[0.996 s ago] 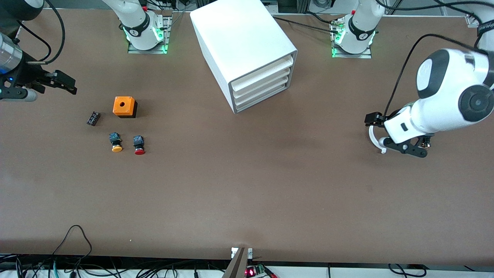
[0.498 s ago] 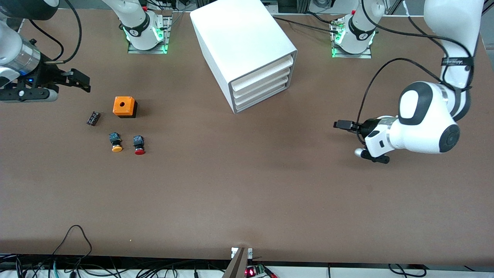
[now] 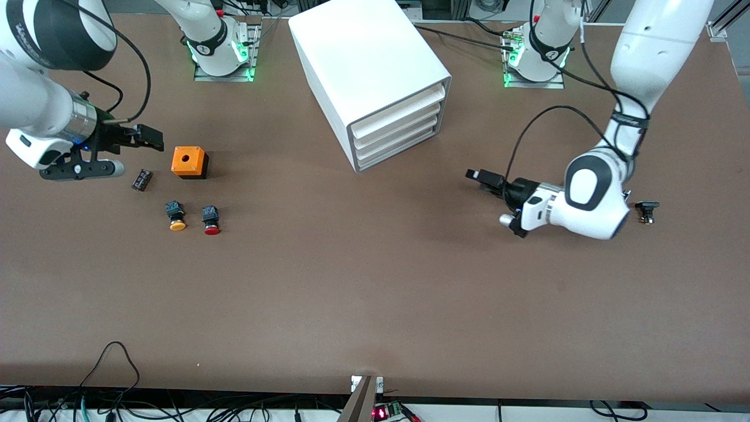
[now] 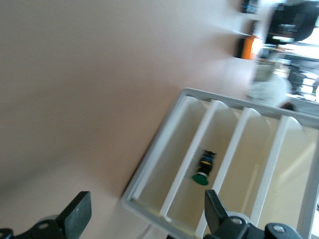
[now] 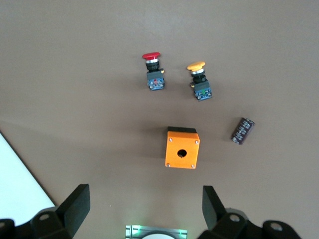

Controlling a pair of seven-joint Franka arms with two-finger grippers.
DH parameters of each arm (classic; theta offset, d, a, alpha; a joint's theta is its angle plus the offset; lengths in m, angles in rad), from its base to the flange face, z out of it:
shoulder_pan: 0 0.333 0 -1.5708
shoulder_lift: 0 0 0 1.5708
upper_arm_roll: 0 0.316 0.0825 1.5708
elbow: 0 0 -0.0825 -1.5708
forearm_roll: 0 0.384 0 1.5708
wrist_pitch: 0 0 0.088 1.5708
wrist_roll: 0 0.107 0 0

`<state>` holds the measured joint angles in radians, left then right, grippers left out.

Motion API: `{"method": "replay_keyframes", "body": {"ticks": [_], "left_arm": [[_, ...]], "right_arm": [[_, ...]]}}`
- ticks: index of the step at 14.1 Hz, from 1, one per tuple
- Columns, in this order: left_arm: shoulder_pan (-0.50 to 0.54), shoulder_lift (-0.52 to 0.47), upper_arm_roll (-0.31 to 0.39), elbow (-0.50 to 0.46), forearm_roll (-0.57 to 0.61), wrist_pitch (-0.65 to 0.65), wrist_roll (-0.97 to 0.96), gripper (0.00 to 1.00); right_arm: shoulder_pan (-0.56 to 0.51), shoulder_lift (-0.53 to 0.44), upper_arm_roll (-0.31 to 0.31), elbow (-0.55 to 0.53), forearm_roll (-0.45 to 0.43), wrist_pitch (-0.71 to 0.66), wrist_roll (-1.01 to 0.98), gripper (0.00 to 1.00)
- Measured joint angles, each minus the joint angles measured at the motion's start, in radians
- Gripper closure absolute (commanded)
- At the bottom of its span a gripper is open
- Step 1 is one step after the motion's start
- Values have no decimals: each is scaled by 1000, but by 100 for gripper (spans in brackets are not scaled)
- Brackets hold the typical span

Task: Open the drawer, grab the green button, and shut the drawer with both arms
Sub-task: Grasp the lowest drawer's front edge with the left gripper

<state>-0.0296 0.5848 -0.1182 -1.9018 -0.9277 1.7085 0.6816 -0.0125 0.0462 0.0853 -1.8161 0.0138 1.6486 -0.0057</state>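
Note:
The white cabinet (image 3: 363, 53) stands at the middle of the table, and its lowest drawer (image 3: 395, 147) is shut. The left wrist view looks into the cabinet's front (image 4: 149, 199). There the green-capped button (image 4: 203, 170) lies in one of the lower slots; I cannot tell which. The front view does not show the button. My left gripper (image 3: 477, 176) (image 4: 144, 216) is open and empty over the table in front of the drawers, well apart from them. My right gripper (image 3: 151, 136) (image 5: 144, 211) is open and empty beside the orange box (image 3: 189, 162) (image 5: 182, 148).
An orange-capped button (image 3: 176, 215) (image 5: 199, 79) and a red-capped button (image 3: 210, 220) (image 5: 154, 71) lie nearer the camera than the orange box. A small black cylinder (image 3: 141, 179) (image 5: 242, 131) lies beside them. A small black part (image 3: 646, 209) lies at the left arm's end.
My left gripper has swung from the table's end toward the cabinet's front, uncovering the small black part. My right gripper has moved in toward the orange box. Both stay open.

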Motion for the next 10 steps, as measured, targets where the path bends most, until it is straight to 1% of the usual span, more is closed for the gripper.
{"method": "replay_keyframes", "body": {"ticks": [1,3,8,10], "left_arm": [[-18,18,-1,-39,-58,0,67,1],[-55,39,-10,-94,-115,0,154,3],[-134,48,-90,-166,-155,13,205,14],[-151,49,-123,-182,-159,66,211,27]], "right_arm": [[0,16,0,11,16,5,0,0],[3,41,2,32,33,8,-2,0],[35,68,5,40,36,38,-3,0],[42,72,7,40,36,51,-3,0]]}}
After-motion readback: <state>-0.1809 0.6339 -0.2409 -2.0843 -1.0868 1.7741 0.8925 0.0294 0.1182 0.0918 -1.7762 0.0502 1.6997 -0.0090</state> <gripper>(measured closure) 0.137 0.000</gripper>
